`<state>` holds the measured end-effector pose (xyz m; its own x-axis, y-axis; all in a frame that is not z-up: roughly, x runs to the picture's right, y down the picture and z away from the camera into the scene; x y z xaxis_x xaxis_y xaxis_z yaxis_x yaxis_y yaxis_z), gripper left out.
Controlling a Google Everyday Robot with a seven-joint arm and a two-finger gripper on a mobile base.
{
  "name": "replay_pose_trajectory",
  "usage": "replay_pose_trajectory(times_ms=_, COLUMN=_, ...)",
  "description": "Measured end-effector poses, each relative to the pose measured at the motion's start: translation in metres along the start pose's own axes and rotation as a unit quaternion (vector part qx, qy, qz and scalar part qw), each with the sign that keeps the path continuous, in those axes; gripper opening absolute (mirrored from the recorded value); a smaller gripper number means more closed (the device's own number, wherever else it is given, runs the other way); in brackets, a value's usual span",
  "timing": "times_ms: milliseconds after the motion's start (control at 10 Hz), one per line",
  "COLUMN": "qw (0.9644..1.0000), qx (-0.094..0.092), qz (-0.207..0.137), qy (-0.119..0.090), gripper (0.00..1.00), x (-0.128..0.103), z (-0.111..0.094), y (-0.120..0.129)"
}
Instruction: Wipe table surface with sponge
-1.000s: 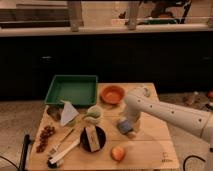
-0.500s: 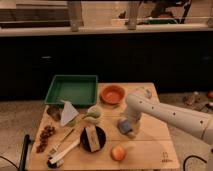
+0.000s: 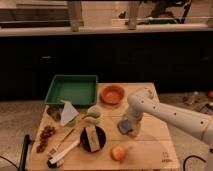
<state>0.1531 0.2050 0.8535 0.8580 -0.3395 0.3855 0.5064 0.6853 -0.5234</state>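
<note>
The light tan wooden table surface (image 3: pixel 150 142) fills the lower middle of the camera view, with a small dark logo (image 3: pixel 165 156) near its front right corner. The blue-grey sponge (image 3: pixel 126 125) lies on the table right of centre. My white arm reaches in from the right, and my gripper (image 3: pixel 133 125) points down onto the sponge, on top of it and hiding part of it.
A green tray (image 3: pixel 72 89) sits at the back left and an orange bowl (image 3: pixel 112 93) at the back centre. An orange fruit (image 3: pixel 118 153) lies near the front. A tan block on a black round plate (image 3: pixel 92 138), a green cup (image 3: pixel 93 113), utensils and dark berries (image 3: pixel 46 136) crowd the left half.
</note>
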Motion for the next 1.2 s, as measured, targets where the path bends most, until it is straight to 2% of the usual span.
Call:
replay_pose_trajectory(times_ms=500, qw=0.9999, qx=-0.004, qz=0.005, qy=-0.01, gripper=0.03, x=0.011, z=0.007, y=0.002)
replay_pose_trajectory(times_ms=600, qw=0.9999, qx=-0.005, qz=0.005, qy=-0.009, gripper=0.0, x=0.011, z=0.006, y=0.002)
replay_pose_trajectory(times_ms=900, qw=1.0, qx=-0.003, qz=0.005, qy=-0.006, gripper=0.0, x=0.014, z=0.005, y=0.002)
replay_pose_trajectory(times_ms=1200, qw=0.9999, qx=-0.004, qz=0.001, qy=0.014, gripper=0.0, x=0.029, z=-0.007, y=0.002)
